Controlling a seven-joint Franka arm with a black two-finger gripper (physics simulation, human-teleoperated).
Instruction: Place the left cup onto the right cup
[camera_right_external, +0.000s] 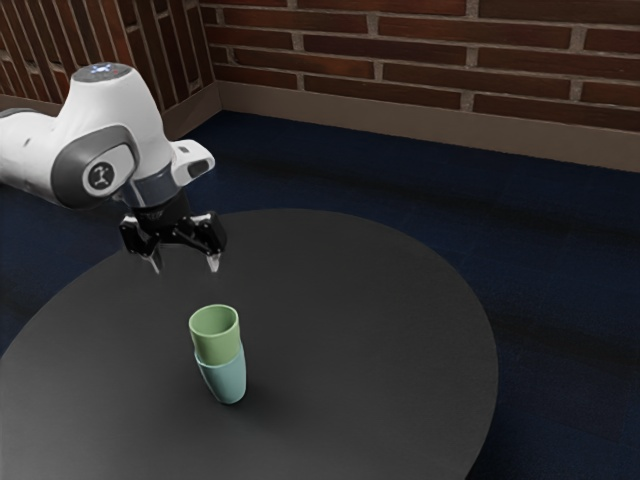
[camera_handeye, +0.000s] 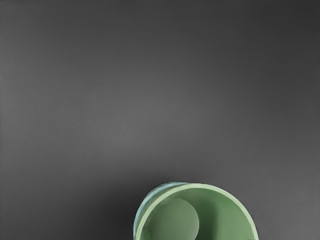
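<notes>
2 cups nested: green cup (camera_right_external: 215, 333) in blue cup (camera_right_external: 226, 381), vert., mouths up.

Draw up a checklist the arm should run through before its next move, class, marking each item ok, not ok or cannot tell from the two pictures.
1. The green cup sits in the mouth of the blue cup: ok.
2. The stack stands on the table and has not toppled: ok.
3. The gripper is open and holds nothing: ok.
4. The gripper is above the cups and apart from them, so lifting away should not knock them: ok.
5. The green cup is pushed fully down and level: cannot tell.
6. The stack is well in from the table's edge: ok.
</notes>
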